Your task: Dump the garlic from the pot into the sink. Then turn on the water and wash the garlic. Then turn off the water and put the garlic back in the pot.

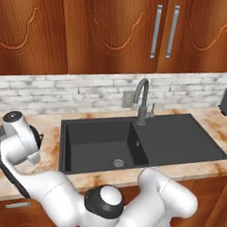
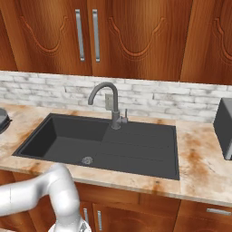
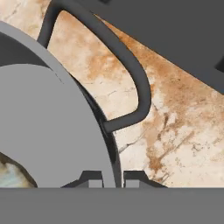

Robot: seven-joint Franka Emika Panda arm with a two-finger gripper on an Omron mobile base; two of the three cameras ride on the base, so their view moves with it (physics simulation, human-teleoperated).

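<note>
My end effector (image 3: 111,181) is pinched narrow on the pot (image 3: 52,127) rim, right by its dark loop handle (image 3: 127,70). Pot sits upright on the table (image 3: 175,131), left of the sink (image 1: 99,143). Garlic (image 3: 13,175) lies inside on the pot floor. Handle loop points toward the sink. Further back: faucet (image 1: 142,100) arching over the basin, brick backsplash (image 1: 64,91), wooden cabinets (image 1: 115,30).
</note>
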